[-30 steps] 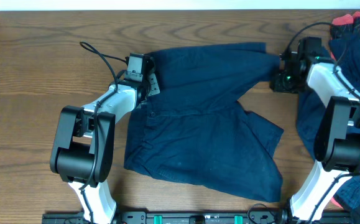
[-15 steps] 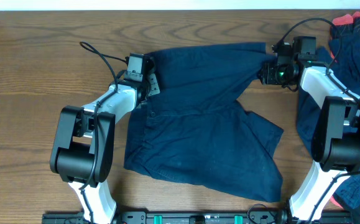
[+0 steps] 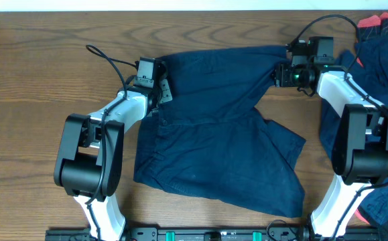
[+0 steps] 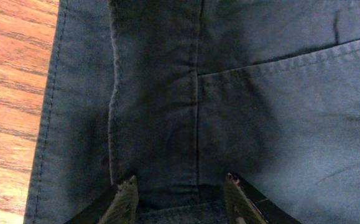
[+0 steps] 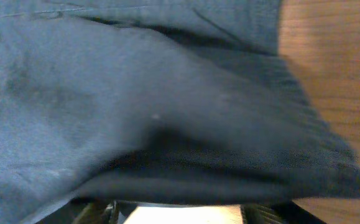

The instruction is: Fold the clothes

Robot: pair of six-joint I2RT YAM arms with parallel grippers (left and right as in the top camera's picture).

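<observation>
A pair of dark navy shorts is seen spread over the middle of the wooden table, between the two arms. One wide leg is stretched along the far side from left to right, and the other is laid flat toward the near right, its hem ending near the base of the right arm. The left gripper is placed at the far left edge of the shorts. In the left wrist view its two fingertips are seen standing partly apart, with seamed cloth and a stitched pocket line lying between and beyond them. Whether the cloth is clamped or only pressed on cannot be told. The right gripper is set against the end of the far leg, where the fabric is drawn into a narrow, gathered point. In the right wrist view almost the whole picture is filled by a blurred, rumpled fold of the navy cloth lying across the front of the gripper, with bare table seen at the right. Only dark hints of the fingers are visible at the bottom edge, so how far the jaws stand apart, and whether the leg is gripped, cannot be told. More dark blue clothes are heaped at the right edge of the table behind the right arm, with a piece of red cloth at the far right corner.
</observation>
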